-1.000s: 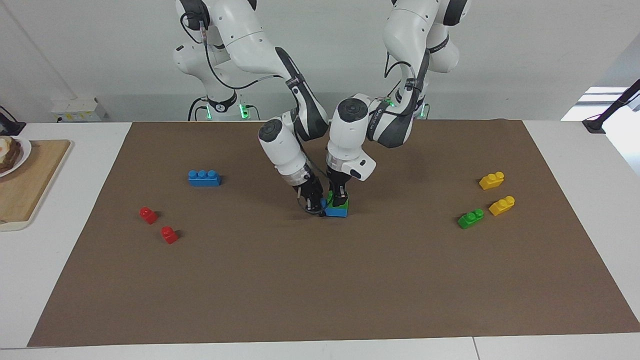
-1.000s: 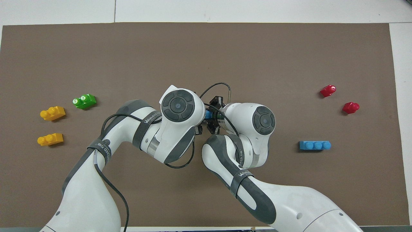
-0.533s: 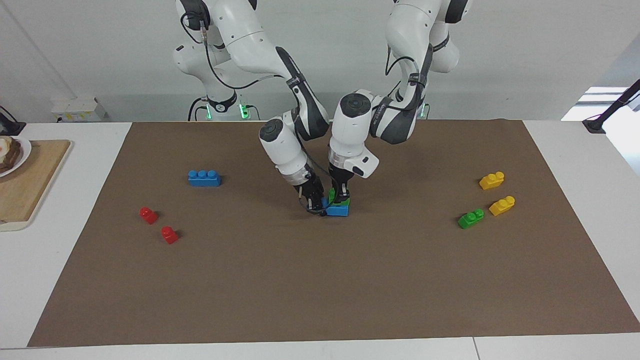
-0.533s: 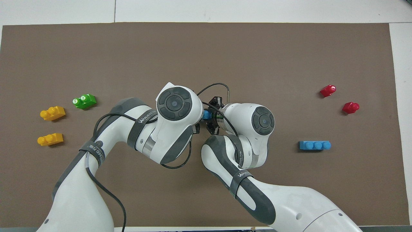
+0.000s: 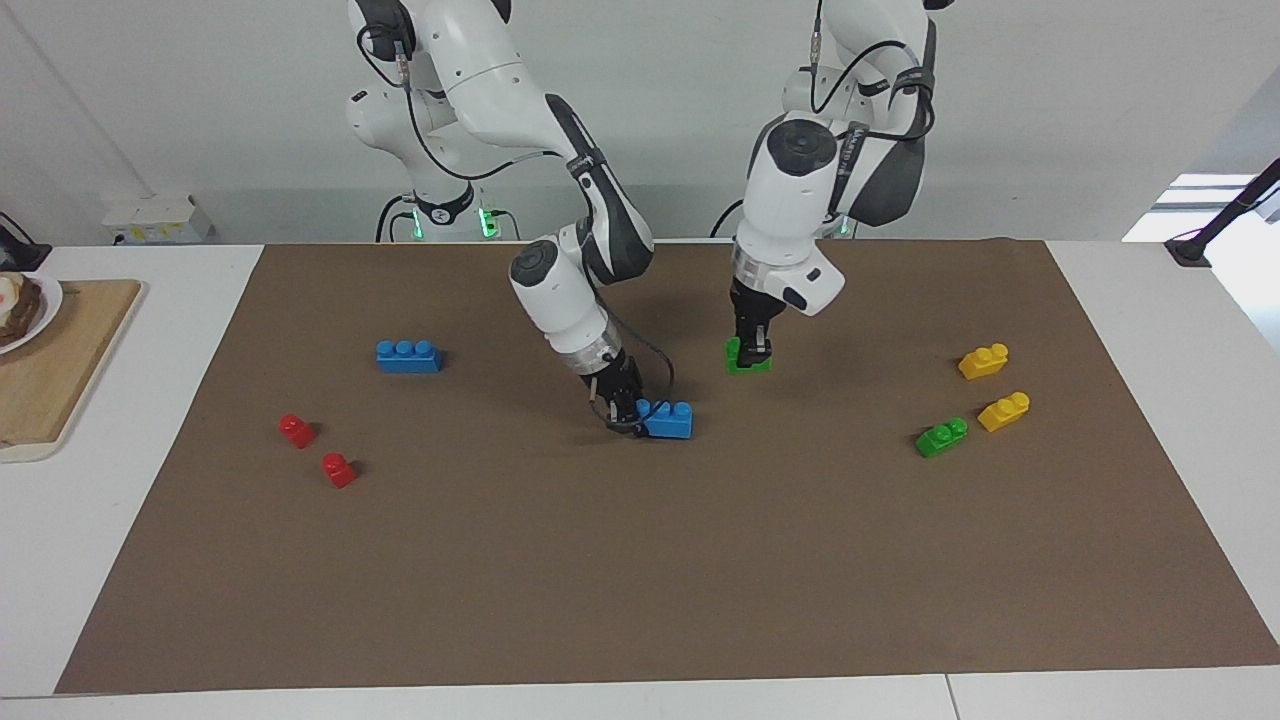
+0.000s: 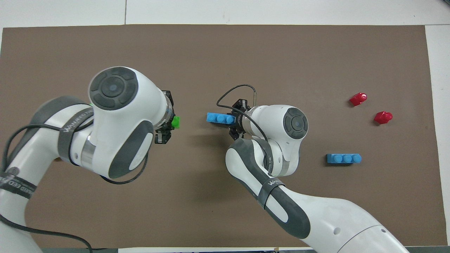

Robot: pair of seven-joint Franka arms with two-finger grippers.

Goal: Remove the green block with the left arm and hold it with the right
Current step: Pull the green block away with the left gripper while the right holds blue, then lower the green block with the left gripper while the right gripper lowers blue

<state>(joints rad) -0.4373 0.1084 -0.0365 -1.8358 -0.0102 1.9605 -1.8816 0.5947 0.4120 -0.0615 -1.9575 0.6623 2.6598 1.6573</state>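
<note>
Left gripper [image 5: 752, 345] clenches the small green plastic two-stud block [image 5: 748, 359] over bare mat; right gripper [image 5: 628, 410] grasps the long blue three-stud brick [image 5: 668, 419], which partly hides its fingers.

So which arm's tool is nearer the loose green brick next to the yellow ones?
Left. The left tool holds another green block partway toward that loose green brick; the right tool grips the blue brick mid-table.

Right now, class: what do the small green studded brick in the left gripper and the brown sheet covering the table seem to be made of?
Small green studded brick: probably moulded plastic, given its bright uniform colour and rounded studs. Brown sheet: apparently matte paper or card, flat and without glare.
</note>
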